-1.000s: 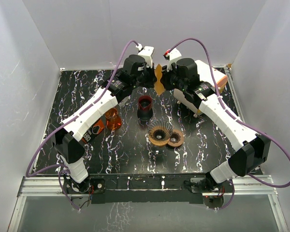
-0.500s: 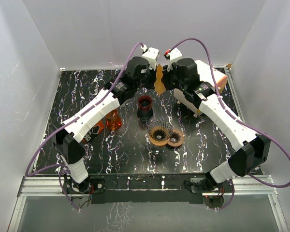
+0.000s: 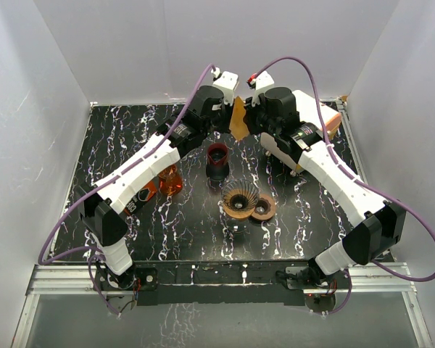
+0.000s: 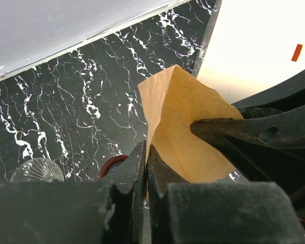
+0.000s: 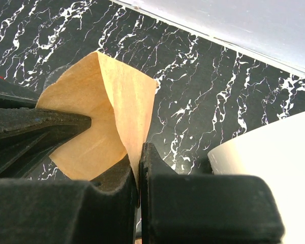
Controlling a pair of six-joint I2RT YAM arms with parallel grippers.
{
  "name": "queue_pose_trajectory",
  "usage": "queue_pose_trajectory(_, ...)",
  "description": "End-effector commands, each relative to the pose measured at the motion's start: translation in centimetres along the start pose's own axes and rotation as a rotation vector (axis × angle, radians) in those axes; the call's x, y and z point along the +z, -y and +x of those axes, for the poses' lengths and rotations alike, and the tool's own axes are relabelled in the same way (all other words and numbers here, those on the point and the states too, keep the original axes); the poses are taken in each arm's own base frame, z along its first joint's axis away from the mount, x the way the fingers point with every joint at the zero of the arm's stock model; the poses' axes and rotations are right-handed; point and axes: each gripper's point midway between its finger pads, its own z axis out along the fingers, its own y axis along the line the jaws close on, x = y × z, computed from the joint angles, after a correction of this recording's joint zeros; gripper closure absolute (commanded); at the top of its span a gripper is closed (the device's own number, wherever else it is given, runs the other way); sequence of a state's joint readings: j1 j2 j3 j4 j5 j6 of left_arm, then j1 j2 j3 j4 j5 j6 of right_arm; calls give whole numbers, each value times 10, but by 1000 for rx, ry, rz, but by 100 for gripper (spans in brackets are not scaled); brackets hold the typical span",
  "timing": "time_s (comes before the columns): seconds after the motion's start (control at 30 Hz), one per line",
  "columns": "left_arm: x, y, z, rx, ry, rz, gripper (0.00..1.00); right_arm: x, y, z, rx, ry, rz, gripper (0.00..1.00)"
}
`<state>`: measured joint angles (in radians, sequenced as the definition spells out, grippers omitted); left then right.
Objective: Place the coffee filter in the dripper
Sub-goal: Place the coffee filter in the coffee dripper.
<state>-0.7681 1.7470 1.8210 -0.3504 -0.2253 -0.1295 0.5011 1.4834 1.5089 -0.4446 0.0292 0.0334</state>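
The tan paper coffee filter (image 3: 238, 119) hangs in the air over the back of the table, pinched from both sides. My left gripper (image 3: 230, 116) is shut on its left edge and my right gripper (image 3: 246, 119) is shut on its right edge. From the left wrist, the filter (image 4: 183, 127) spreads out beyond my left gripper (image 4: 146, 152), and the right arm's fingers (image 4: 234, 129) clamp its far side. In the right wrist view the filter (image 5: 107, 117) folds into my right gripper (image 5: 141, 152). The ribbed brown dripper (image 3: 241, 198) stands mid-table, nearer the arm bases and well below the filter.
A dark cup with a red rim (image 3: 217, 158) stands just below the grippers. An orange glass vessel (image 3: 170, 179) sits left of it, and a small brown round piece (image 3: 262, 209) touches the dripper's right side. A white box (image 3: 315, 116) lies at the back right.
The left arm has shifted only slightly, staying close to the right gripper. The right jaws have closed on the filter's edge, and the filter now tilts between both grippers.
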Motion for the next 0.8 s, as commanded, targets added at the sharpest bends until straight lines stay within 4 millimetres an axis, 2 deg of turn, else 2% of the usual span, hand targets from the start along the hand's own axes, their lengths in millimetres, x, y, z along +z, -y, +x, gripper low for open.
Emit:
queue_pose_trajectory(0.0,0,-3,-4,11,20,-24,100,-18,5,-40,16,129,21,100)
queue_pose_trajectory(0.23,-3,-2,-5,0,25,-17,100,-19,8,-39,29,133,24,100)
queue_pose_trajectory(0.4,-5,10,-7,-27,27,49,100,-20,7,-40,51,138,12,100)
queue_pose_trajectory(0.6,-3,17,-5,-27,20,86,89,-25,-2,-44,83,153,-57,100)
queue_pose_trajectory(0.77,1,19,-3,-31,11,89,83,-27,0,-46,93,158,-59,100)
